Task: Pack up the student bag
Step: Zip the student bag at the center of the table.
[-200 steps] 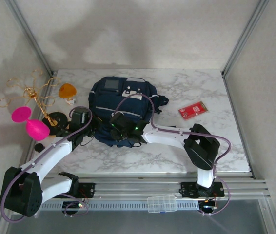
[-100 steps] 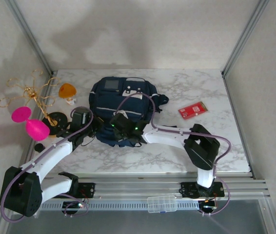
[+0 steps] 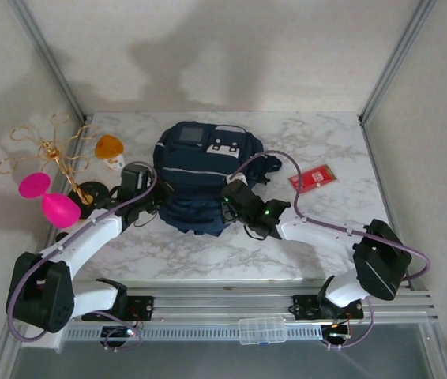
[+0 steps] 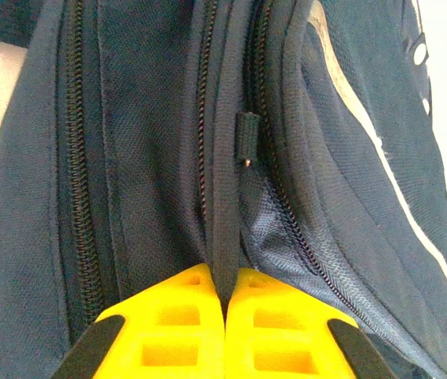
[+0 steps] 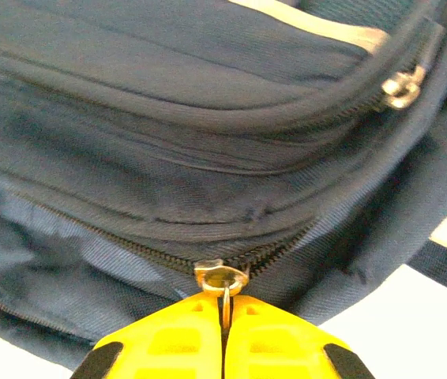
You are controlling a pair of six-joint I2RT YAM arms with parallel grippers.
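The student bag (image 3: 196,170) lies in the upper middle of the top view, on the marble worktop (image 3: 318,229), with one arm at each of its sides. In the left wrist view the left pincer (image 4: 225,296) is closed on a fabric ridge (image 4: 223,197) that runs between two zipper lines, and so it holds the bag in place. In the right wrist view the right pincer (image 5: 223,320) is pressed together on the metal zipper pull (image 5: 222,278); left of the slider the teeth look joined, right of it they are parted. I judge that the task is at the zipper step. The red card (image 3: 312,178) and the orange object (image 3: 109,146) lie outside the bag, so the packing itself seems not done.
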